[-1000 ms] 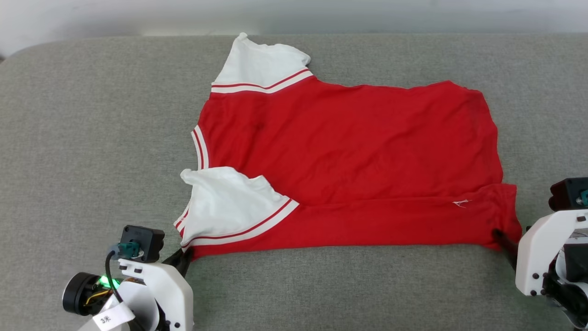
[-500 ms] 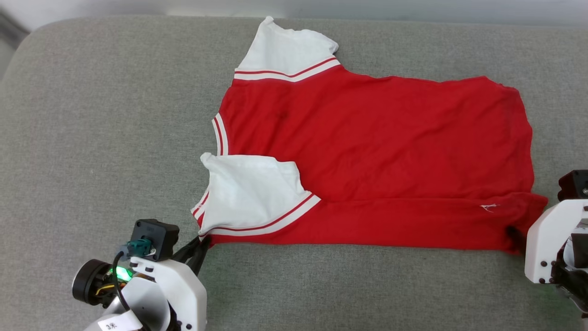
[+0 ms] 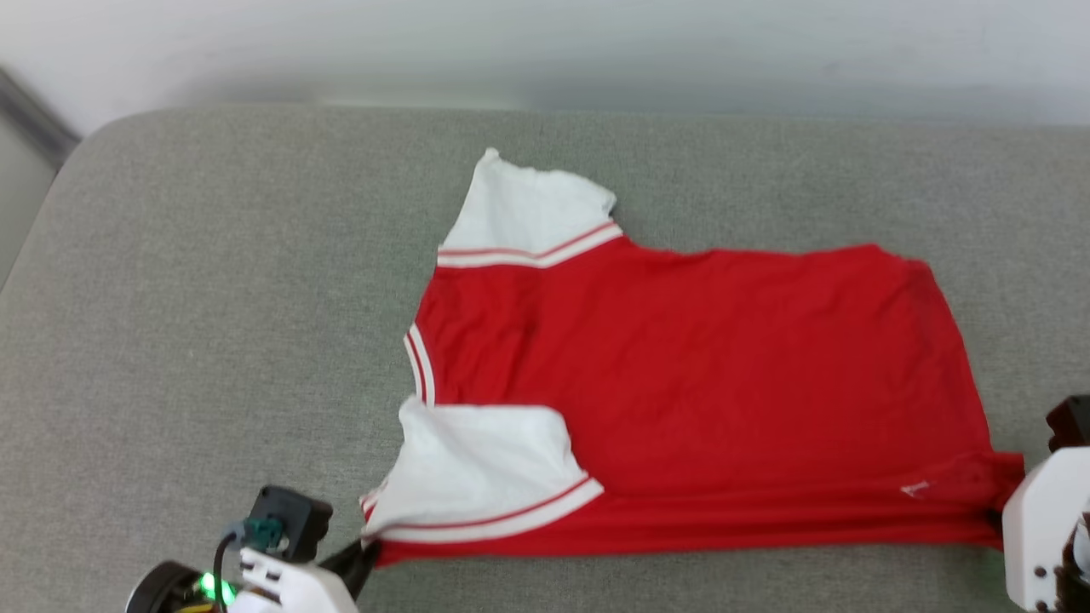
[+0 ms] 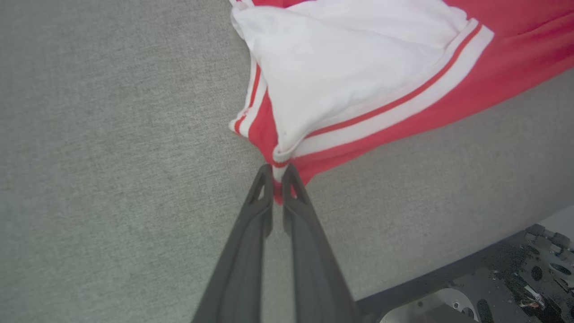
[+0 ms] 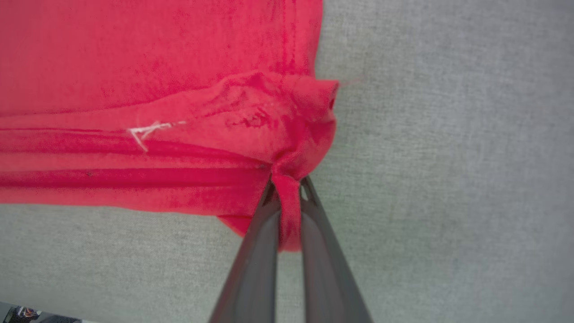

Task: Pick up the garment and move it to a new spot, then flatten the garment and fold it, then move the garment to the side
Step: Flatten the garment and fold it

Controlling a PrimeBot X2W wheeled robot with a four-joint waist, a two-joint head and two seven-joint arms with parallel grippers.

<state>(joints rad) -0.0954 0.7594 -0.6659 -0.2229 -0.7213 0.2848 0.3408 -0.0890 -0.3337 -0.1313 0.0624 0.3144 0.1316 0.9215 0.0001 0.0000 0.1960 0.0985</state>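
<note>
At the near sleeve corner of the garment [image 3: 698, 383], my left gripper [image 4: 278, 172] is pinching the red cloth. My right gripper [image 5: 288, 186] pinches its near hem corner.

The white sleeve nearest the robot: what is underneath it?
The sleeve lies folded onto the red body of the garment, itself on the grey cushion. What the sleeve covers cannot be seen.
</note>
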